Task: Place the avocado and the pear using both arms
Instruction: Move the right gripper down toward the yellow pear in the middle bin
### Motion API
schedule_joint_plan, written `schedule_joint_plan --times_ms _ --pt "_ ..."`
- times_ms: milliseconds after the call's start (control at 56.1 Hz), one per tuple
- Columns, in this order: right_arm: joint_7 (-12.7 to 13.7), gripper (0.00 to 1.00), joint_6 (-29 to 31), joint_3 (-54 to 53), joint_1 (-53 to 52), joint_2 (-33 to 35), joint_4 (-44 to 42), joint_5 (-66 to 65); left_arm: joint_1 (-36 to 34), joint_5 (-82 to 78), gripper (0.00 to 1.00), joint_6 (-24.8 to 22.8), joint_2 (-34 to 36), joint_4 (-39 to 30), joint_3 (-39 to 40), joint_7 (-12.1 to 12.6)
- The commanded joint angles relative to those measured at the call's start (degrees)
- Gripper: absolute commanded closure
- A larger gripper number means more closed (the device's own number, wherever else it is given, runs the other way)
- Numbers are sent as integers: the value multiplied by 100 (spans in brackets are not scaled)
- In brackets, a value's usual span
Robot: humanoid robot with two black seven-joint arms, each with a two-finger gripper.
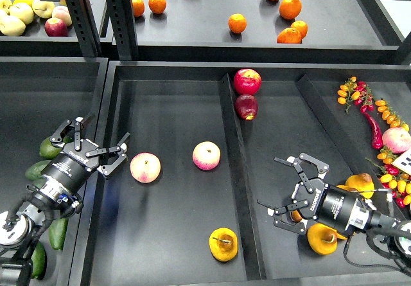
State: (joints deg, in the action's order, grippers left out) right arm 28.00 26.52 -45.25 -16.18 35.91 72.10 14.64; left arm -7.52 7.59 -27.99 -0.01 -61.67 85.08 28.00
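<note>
A golden yellow pear with a short brown stem lies at the front of the middle tray. Several dark green avocados lie in the left bin, partly hidden under my left arm; I cannot tell one out as the task's own. My left gripper is open and empty over the edge between the left bin and the middle tray, just left of a peach. My right gripper is open and empty in the right bin, left of other yellow pears.
A second peach lies mid-tray. Two red apples sit at the divider's far end. Another peach, chillies and small tomatoes lie far right. The back shelf holds oranges and apples.
</note>
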Motion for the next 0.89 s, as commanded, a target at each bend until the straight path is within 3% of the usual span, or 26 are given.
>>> schedule_joint_plan --times_ms 0,517,874 --pt "0 0 117 481 -272 267 -3 -365 101 -12 1 -1 1 -91 -35 0" --pt "0 0 148 1975 -1010 329 -222 -1341 286 -56 1 -1 1 -364 -97 0" --pt "0 1 148 2187 -1098 -356 -855 -1455 330 -56 1 -1 1 -522 -97 0"
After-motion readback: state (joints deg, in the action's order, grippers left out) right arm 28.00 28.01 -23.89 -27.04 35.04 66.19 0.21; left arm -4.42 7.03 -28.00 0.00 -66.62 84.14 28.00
